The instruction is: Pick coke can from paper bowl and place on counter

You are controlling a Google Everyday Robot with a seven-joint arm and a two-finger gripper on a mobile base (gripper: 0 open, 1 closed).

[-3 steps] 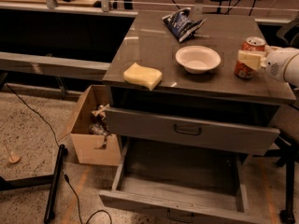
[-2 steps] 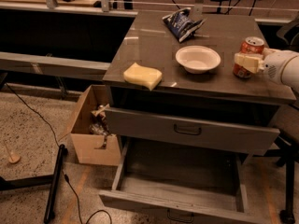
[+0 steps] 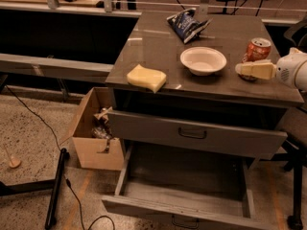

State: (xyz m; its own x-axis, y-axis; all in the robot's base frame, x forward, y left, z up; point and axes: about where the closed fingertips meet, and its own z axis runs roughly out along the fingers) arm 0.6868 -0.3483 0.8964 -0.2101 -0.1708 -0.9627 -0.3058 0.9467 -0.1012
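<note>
The coke can [image 3: 258, 48] stands upright on the counter [image 3: 158, 44], to the right of the paper bowl [image 3: 203, 60] and apart from it. The bowl holds nothing. My gripper [image 3: 245, 64] reaches in from the right edge at the can's base. One cream finger [image 3: 255, 70] lies across the front of the can's lower part, with a little room between them. The other finger is hidden behind the can. The gripper looks open around the can.
A yellow sponge block [image 3: 147, 77] lies at the counter's front left. A blue-and-white chip bag [image 3: 186, 25] lies at the back. Below the counter, one drawer [image 3: 192, 133] is slightly out and the lowest drawer [image 3: 182, 186] is pulled far out. A cardboard box [image 3: 93, 133] stands on the floor at the left.
The near finger has shifted from the can's middle toward its base and the counter's front edge. The can stays upright in the same spot.
</note>
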